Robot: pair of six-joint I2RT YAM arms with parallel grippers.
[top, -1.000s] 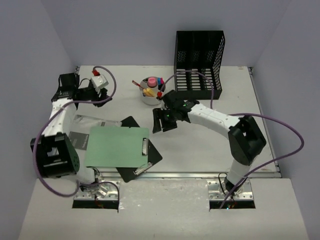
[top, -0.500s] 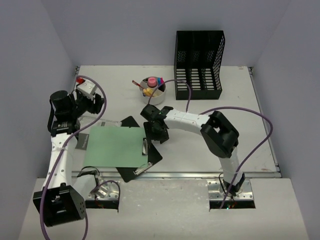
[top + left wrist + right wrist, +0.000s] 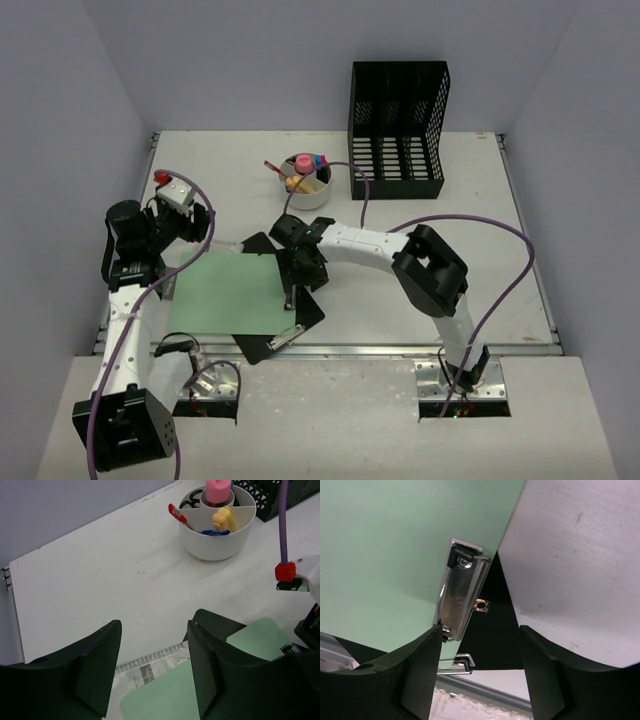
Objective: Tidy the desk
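Overhead, the desk (image 3: 470,230) fills the middle of the top view as a big white tabletop, with its silver rail (image 3: 400,350) running along the lower edge just above the arm bases. A green clipboard (image 3: 225,295) lies in the lower left part of the desk, resting on a black clipboard (image 3: 305,318) whose corners stick out above and to the lower right of it.

The right gripper (image 3: 300,265) hangs over the right edge of the green clipboard, at its metal clip (image 3: 462,587). In the right wrist view its fingers (image 3: 420,675) stand wide apart and hold nothing; the clip shows just above the gap between them, and whether they touch it cannot be told.

The left gripper (image 3: 195,225) sits at the left of the frame, above the green board's upper left corner. Its jaws are also spread wide and empty, over a strip of printed paper (image 3: 150,667).

A round white cup (image 3: 305,185) of small items stands in the upper middle, and a black file rack (image 3: 398,120) stands upright to its right.
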